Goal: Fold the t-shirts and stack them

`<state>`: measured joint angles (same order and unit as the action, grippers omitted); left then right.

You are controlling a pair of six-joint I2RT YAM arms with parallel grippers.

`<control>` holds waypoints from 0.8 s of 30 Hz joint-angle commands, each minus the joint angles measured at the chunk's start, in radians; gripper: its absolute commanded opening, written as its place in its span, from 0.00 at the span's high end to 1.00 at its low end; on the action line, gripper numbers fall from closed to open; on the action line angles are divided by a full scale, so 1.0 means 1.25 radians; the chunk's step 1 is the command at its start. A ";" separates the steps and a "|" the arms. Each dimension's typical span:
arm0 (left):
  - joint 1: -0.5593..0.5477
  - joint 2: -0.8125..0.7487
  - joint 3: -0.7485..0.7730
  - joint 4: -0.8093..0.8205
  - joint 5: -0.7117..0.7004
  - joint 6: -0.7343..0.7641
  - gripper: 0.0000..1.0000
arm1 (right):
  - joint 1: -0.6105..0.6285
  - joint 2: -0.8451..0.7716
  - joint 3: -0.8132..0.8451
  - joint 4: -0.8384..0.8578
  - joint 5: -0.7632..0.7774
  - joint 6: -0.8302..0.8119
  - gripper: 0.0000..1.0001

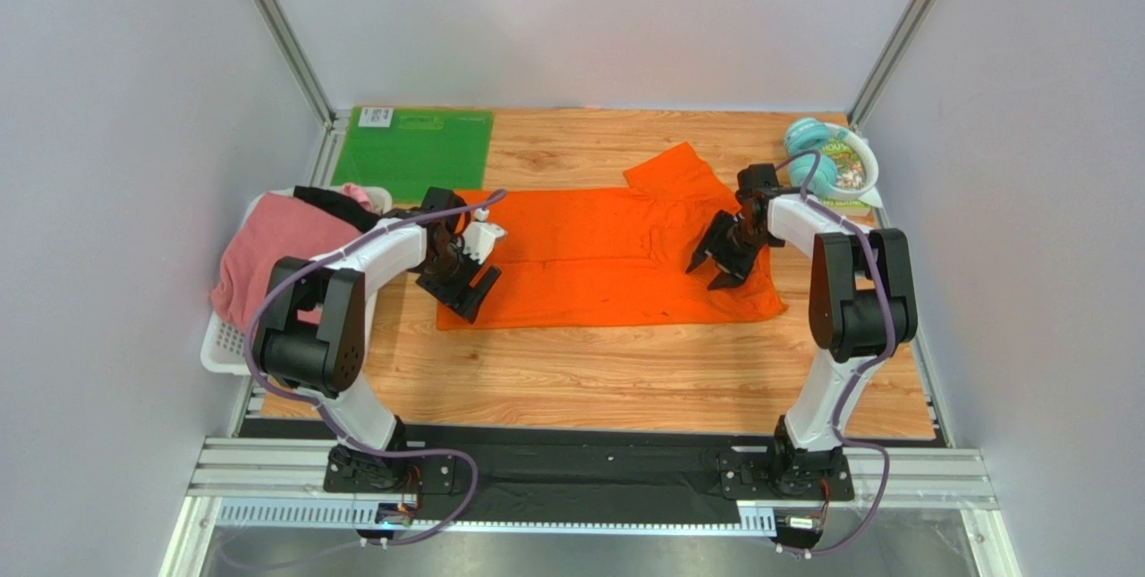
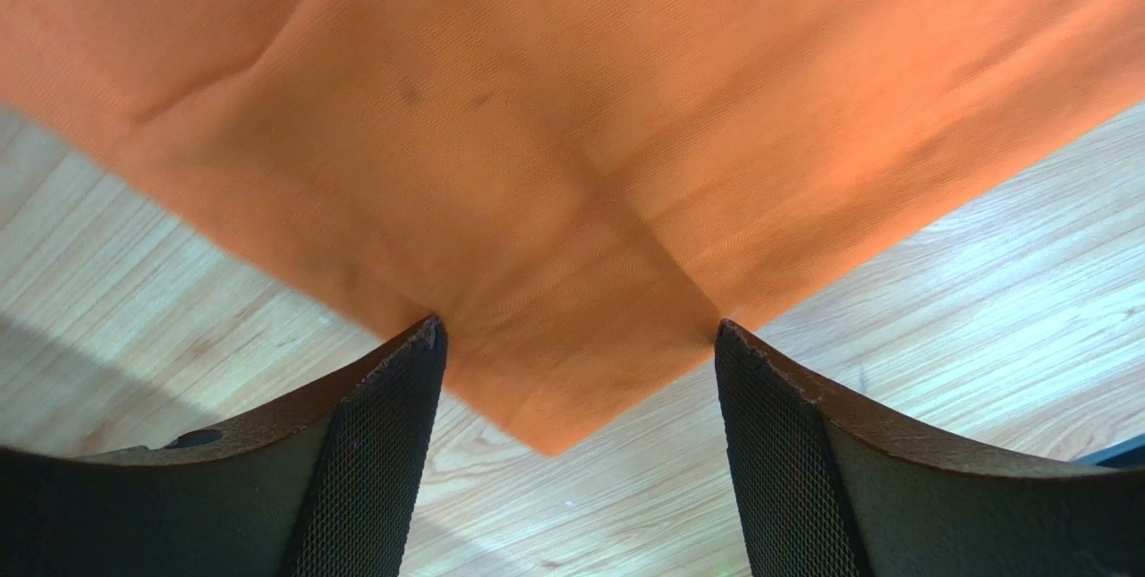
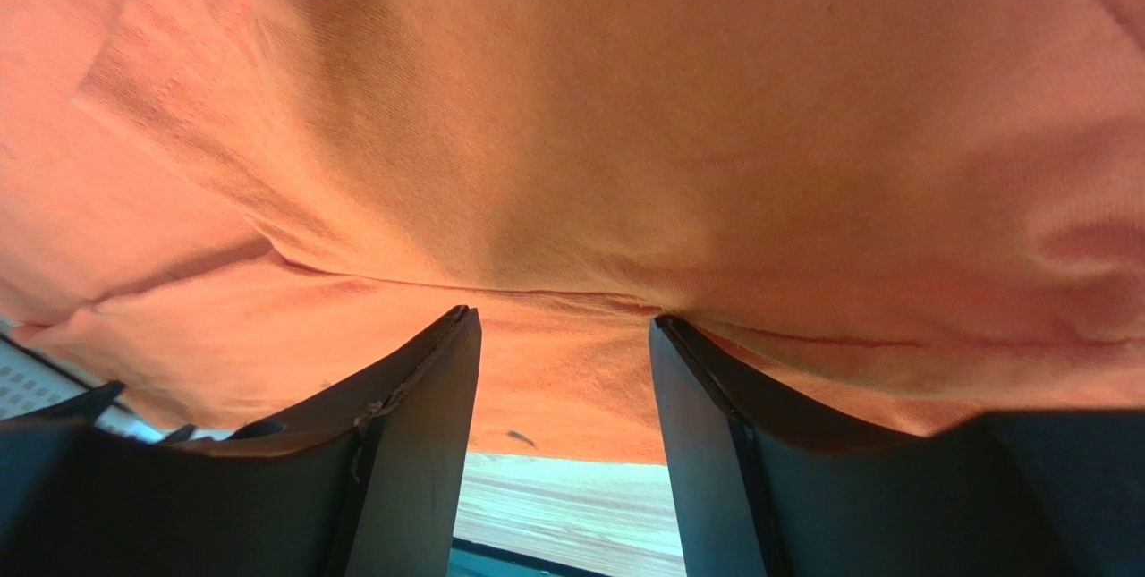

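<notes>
The orange t-shirt [image 1: 591, 262] lies folded lengthwise on the wooden table, one sleeve pointing to the back right. My left gripper [image 1: 464, 285] hangs over its near left corner. In the left wrist view that gripper [image 2: 578, 336] is open, and the shirt's pointed corner [image 2: 565, 396] lies between the tips, untouched. My right gripper [image 1: 719, 262] sits over the shirt's right part. In the right wrist view it [image 3: 565, 325] is open, with orange cloth [image 3: 605, 108] lying across both fingertips and bare table showing in the gap. A pink t-shirt [image 1: 262, 255] and a black t-shirt [image 1: 336, 208] lie in a basket.
The white basket [image 1: 222, 342] stands at the table's left edge. A green mat [image 1: 410, 148] lies at the back left. Teal and white headphones lie on a book at the back right. Grey walls close in three sides.
</notes>
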<state>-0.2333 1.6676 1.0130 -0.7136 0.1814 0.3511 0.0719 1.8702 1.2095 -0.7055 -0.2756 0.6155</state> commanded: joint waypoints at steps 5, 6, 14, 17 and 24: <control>0.018 -0.041 0.001 -0.016 0.002 0.031 0.20 | -0.012 -0.129 -0.117 -0.026 0.072 -0.009 0.44; 0.018 -0.043 0.000 -0.018 0.002 0.032 0.20 | -0.010 -0.144 -0.128 -0.026 0.051 -0.003 0.44; 0.018 -0.085 0.029 -0.048 -0.002 0.037 0.20 | -0.006 -0.240 -0.034 -0.080 0.030 0.008 0.43; 0.020 -0.104 0.084 -0.077 -0.003 0.030 0.20 | -0.010 -0.175 0.140 -0.125 0.045 -0.015 0.42; 0.043 -0.032 0.282 -0.082 -0.071 -0.053 0.19 | -0.019 0.068 0.517 -0.192 0.046 -0.078 0.43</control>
<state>-0.2104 1.5871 1.2171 -0.8280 0.1467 0.3511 0.0574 1.8221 1.7077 -0.8860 -0.2306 0.5827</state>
